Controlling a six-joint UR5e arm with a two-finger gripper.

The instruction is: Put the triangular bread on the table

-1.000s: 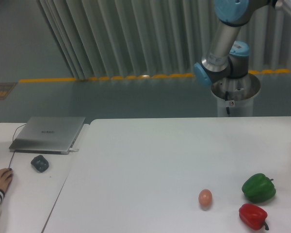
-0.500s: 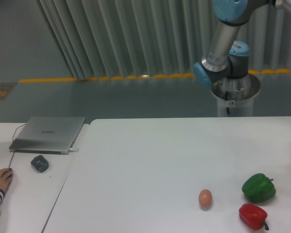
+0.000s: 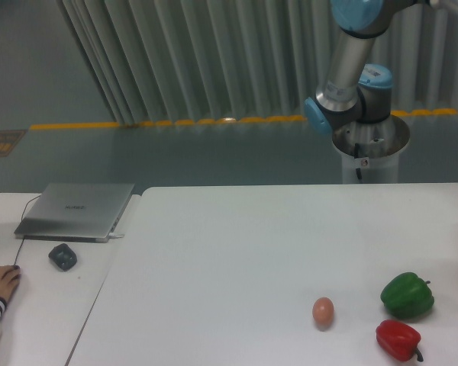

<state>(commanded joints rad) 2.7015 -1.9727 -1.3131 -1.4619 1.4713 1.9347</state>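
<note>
Gripper out of view, state unknown; arm has edged slightly left; no bread on table yet.

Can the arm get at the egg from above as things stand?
Probably yes: the egg lies alone on the table, apart from the green pepper and red pepper. The gripper is out of frame.

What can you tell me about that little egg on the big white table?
The egg is small, smooth and tan to pinkish-brown, with a slight sheen. It stands roughly upright on the white table, toward the near right part. Nothing touches it but the tabletop. A green pepper and a red pepper lie apart from it on its right. It looks whole and unmarked.
</note>
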